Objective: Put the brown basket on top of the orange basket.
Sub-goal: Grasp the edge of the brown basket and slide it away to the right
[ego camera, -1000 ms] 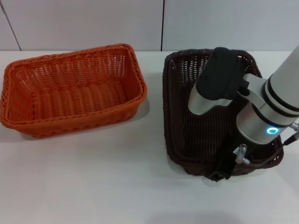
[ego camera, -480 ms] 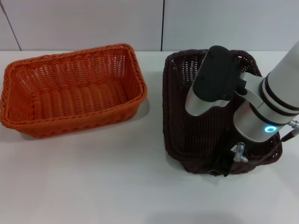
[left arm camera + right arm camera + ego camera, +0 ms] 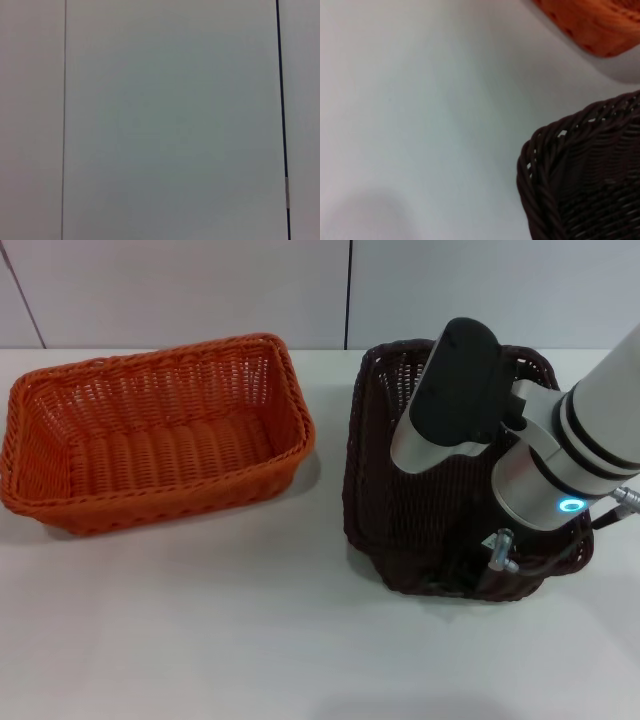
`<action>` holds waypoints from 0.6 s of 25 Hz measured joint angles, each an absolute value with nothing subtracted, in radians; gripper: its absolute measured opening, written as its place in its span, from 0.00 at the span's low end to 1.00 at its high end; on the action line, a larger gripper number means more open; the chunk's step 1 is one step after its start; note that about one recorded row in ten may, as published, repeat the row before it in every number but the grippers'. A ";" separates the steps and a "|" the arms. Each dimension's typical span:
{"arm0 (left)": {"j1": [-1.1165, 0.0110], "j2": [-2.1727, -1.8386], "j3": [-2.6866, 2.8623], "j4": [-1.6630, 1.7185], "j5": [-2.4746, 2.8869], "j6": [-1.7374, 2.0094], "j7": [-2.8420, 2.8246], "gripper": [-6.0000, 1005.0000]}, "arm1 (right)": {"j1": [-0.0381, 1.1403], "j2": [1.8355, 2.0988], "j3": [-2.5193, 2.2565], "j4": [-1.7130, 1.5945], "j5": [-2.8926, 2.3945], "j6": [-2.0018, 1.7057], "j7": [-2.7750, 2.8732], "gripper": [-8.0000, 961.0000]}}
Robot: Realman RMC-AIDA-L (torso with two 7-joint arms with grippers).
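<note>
Head view, and the right arm is reaching down over the brown basket [image 3: 400, 500], its right claw [image 3: 470, 575] down at the near rim, near the middle of that side. The wrist and black housing hide most of the claw, but it is shut on the rim. The basket looks tipped, its near end seeming to ride a little above the desk [image 3: 200, 640], which would fit a rim grip lifting from one edge, but that is a judgement.

The orange basket [image 3: 150, 430] sits flat on the desk to the left, open side up, well apart from the brown one with a clear strip of desk between them. Empty and mouth-up, it is ready to take the brown basket on top, since the sloped sides should let one nest into the other.

Right wrist view: one braided corner of the brown basket [image 3: 580, 175] up close, a sliver of the orange basket [image 3: 590, 25] beyond, bare desk between.

The left arm is nowhere in the head view; its wrist camera shows only a plain pale panel [image 3: 170, 120].
</note>
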State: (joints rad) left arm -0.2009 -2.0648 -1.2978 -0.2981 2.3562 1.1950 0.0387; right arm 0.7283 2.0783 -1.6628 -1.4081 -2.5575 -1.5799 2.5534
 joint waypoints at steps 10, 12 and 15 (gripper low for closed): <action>-0.201 -2.065 -1.298 -0.296 2.356 1.195 0.036 0.77 | 0.694 2.079 -1.662 -1.600 -2.601 -1.613 2.561 0.19; -0.201 -2.066 -1.298 -0.296 2.356 1.195 0.035 0.77 | 0.693 2.079 -1.661 -1.614 -2.608 -1.615 2.566 0.18; -0.201 -2.066 -1.298 -0.295 2.356 1.195 0.032 0.77 | 0.696 2.079 -1.641 -1.678 -2.641 -1.627 2.579 0.14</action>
State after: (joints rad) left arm -0.2009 -2.0662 -1.2977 -0.2950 2.3561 1.1950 0.0324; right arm 0.6956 2.0786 -1.6409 -1.6780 -2.6413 -1.6270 2.5795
